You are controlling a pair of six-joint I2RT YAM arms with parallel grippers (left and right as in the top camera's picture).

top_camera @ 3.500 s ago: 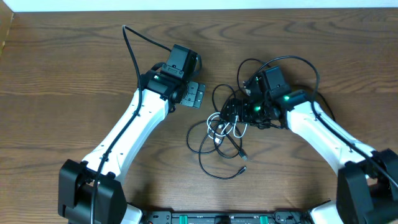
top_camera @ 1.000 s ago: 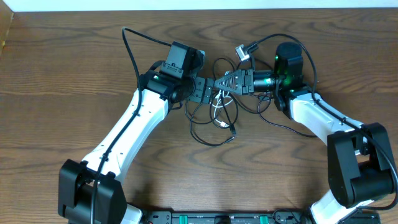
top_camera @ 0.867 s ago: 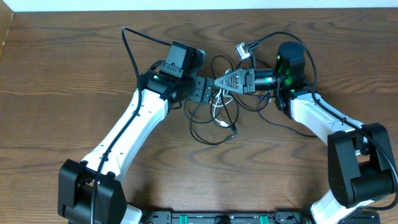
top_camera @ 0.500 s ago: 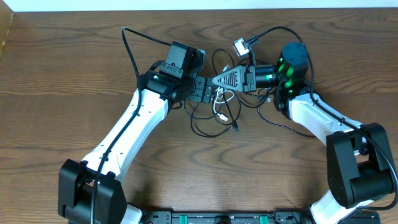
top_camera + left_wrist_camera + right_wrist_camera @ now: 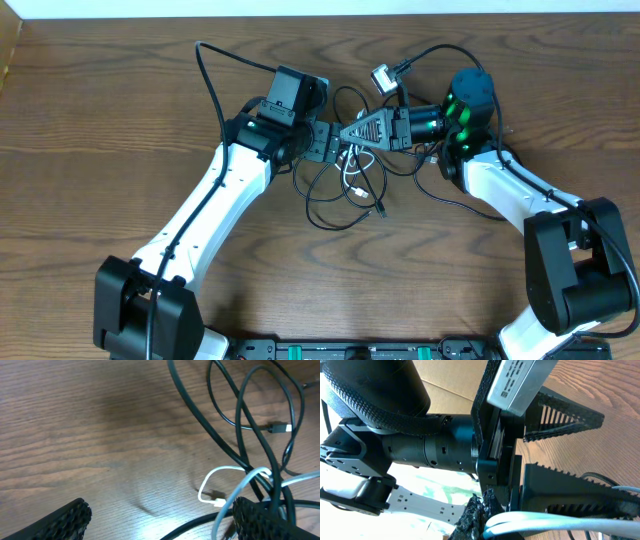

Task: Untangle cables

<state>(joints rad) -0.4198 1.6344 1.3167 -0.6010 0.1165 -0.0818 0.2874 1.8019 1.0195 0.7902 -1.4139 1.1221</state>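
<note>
The cables lie tangled at mid-table: a thin black cord (image 5: 318,215) in loops and a thinner white cord (image 5: 352,180) inside them. My right gripper (image 5: 343,133) points left over the tangle and is shut on a loop of the white cord (image 5: 545,520), which comes out of its fingertips (image 5: 480,512). My left gripper (image 5: 322,143) faces it, nearly touching, and is open. In the left wrist view its gap (image 5: 157,525) holds only wood and a passing black cord (image 5: 225,445); the white cord (image 5: 220,480) runs by the right finger (image 5: 260,520).
Thicker black wires of the arms arch over the table behind both wrists (image 5: 210,75) (image 5: 450,50). The table's far edge meets a white wall (image 5: 320,8). Bare wood (image 5: 100,150) spreads to the left and along the front.
The right gripper has shifted slightly up and left with the white cord in it, tugging the tangle's loops a little. The left arm has stayed put, still open.
</note>
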